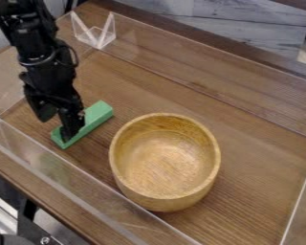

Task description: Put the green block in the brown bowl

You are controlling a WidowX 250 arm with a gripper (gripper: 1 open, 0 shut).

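The green block (92, 120) lies flat on the wooden table, left of the brown bowl (133, 132). The bowl is round, light wood, and has nothing in it. My gripper (56, 114) points down over the block's left end with its jaws open. One finger (70, 122) stands in front of the block and hides part of its left half; the other is off to the left over bare wood. Nothing is held. Whether a finger touches the block I cannot tell.
A clear plastic wall (66, 182) runs along the table's front and left edges, close to the gripper. A small clear folded stand (95, 29) sits at the back. A pale ledge lies beyond the table's far edge.
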